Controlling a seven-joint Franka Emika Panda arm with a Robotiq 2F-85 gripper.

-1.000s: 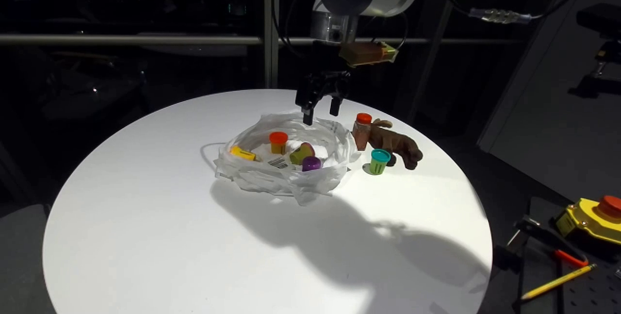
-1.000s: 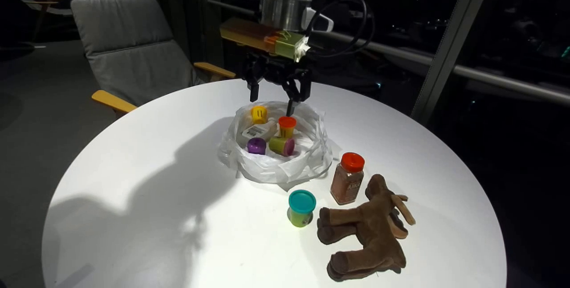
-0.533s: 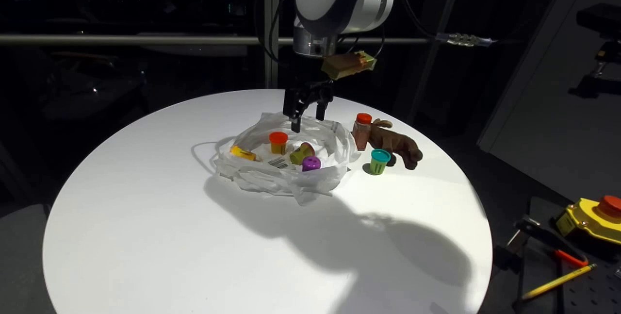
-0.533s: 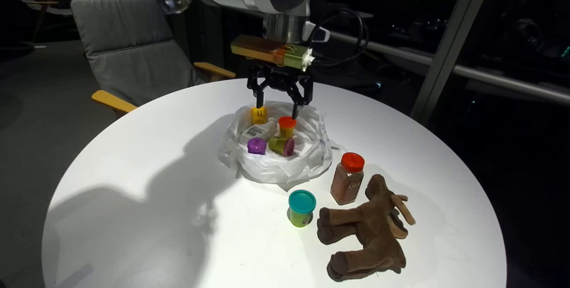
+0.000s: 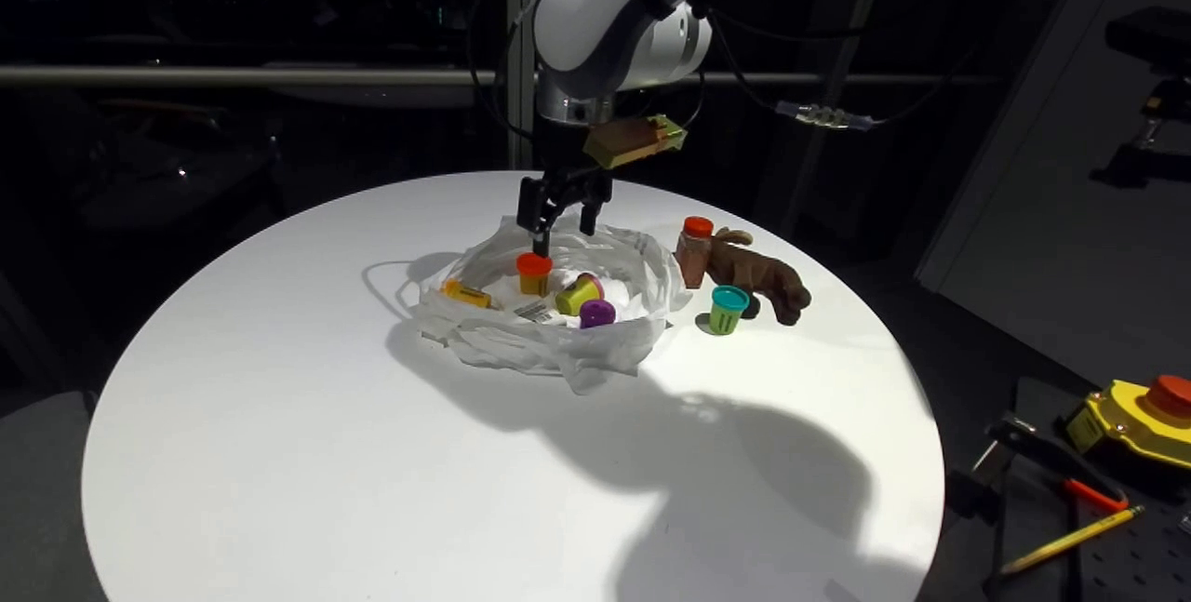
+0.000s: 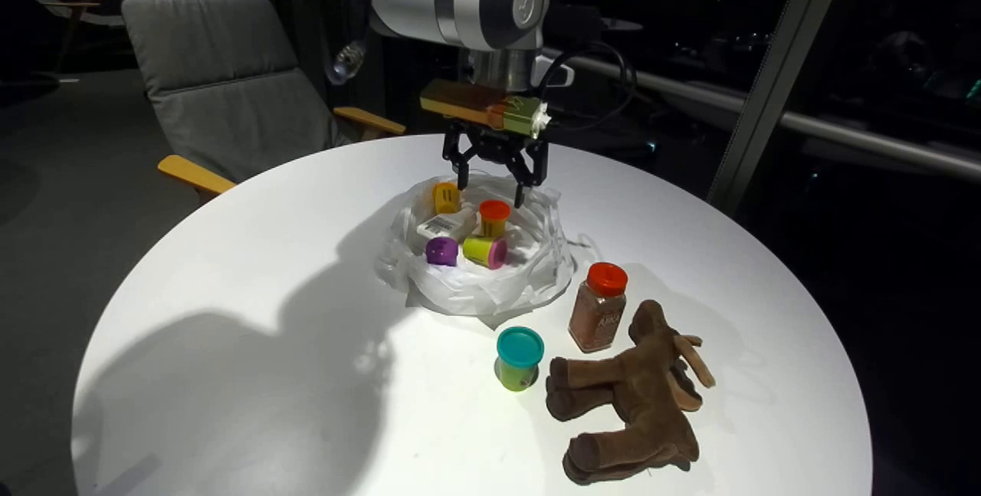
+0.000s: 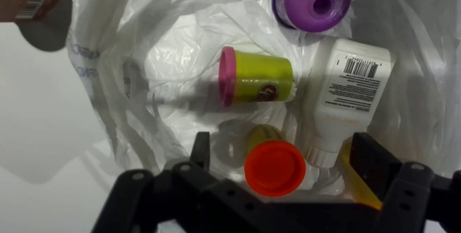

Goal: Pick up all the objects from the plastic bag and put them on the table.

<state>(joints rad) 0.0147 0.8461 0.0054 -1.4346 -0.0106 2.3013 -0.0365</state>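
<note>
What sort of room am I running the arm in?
Probably an office lounge or similar common area, though I can't be sure. In an exterior view there's a grey armchair with wooden armrests, a large round white table, and what look like big dark windows.

In an exterior view the round white table [image 6: 444, 419] carries the plastic bag [image 6: 479, 293] mid-frame and, towards lower right, a red-capped bottle [image 6: 597, 313], teal-lidded tub [image 6: 519, 362] and brown toy animal [image 6: 651, 389].

Lounge-like setting, grey armchair [image 6: 222, 78] with wooden armrests [image 6: 195, 173], round white table [image 6: 452, 373], dark windows [image 6: 881, 59]
</note>
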